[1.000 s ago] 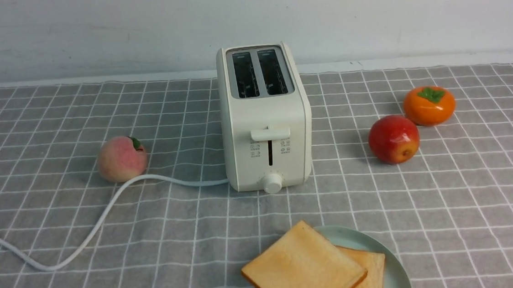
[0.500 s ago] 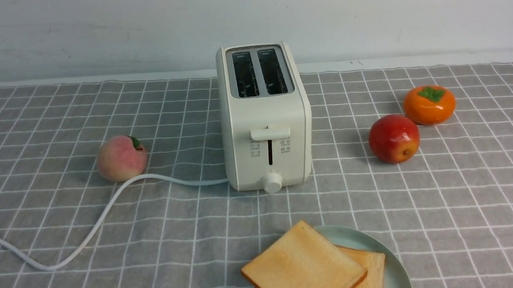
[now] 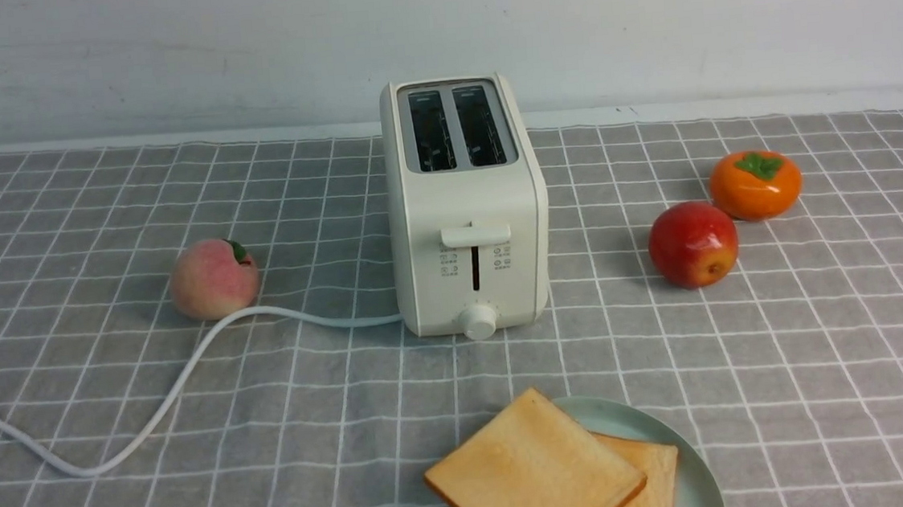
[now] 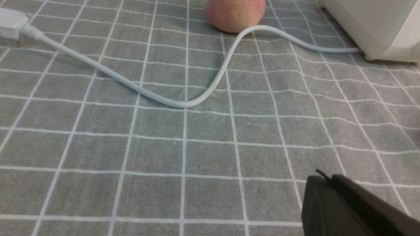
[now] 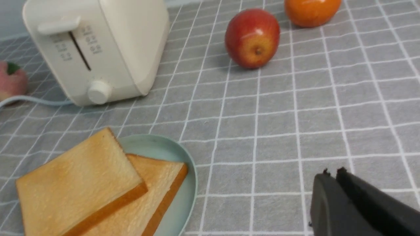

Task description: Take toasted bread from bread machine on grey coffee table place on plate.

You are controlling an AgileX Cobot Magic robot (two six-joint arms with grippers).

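Two slices of toasted bread [image 3: 533, 466] [image 5: 82, 177] lie overlapped on the pale green plate [image 3: 699, 476] [image 5: 183, 196] at the front of the grey coffee table [image 3: 790, 356]. The cream bread machine [image 3: 464, 204] [image 5: 98, 49] stands behind them, both slots empty. Neither arm shows in the front view. My left gripper [image 4: 325, 178] is shut and empty above bare cloth, apart from the bread machine [image 4: 377, 26]. My right gripper [image 5: 331, 173] is shut and empty over the cloth beside the plate.
A peach [image 3: 213, 279] sits left of the bread machine, with the white cord [image 3: 187, 379] curving past it to the left edge. A red apple [image 3: 692, 244] and an orange persimmon [image 3: 755, 184] lie to the right.
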